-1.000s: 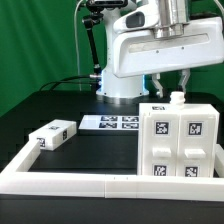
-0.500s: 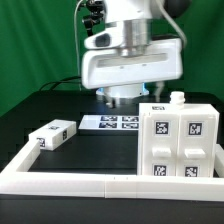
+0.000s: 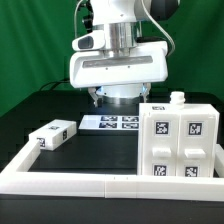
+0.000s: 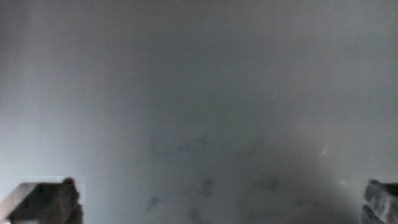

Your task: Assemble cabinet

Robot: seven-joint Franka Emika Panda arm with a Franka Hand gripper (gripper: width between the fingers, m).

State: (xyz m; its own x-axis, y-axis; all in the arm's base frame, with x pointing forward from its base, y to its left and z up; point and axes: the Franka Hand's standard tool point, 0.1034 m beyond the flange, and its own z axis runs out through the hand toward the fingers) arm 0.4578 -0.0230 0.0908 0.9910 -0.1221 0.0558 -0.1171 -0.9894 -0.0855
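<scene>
Cabinet (image 3: pixel 180 141): white boxy body, upright on the black table (image 3: pixel 95 152) at the exterior view's right, just behind the front rail. Its front shows four tagged faces in a two-by-two grid. There is one more tag on the top and a small white knob (image 3: pixel 178 97) on the upper edge.

Drawer block (image 3: pixel 52 135): small, white and tagged, lying loose at the exterior view's left, well apart from the cabinet.

Marker board (image 3: pixel 112 122): flat on the table between the two, further back.

Rail (image 3: pixel 90 184): long and white, bordering the table's front and left.

Arm (image 3: pixel 118 62): white housing hanging above the marker board.

Gripper (image 4: pixel 214 200): fingertips (image 4: pixel 45 200) stand at opposite edges of the wrist view, wide apart, nothing held. Behind them is only a blurred grey field.

Room: green curtain (image 3: pixel 30 50) behind, with dark cables along the table's rear.
</scene>
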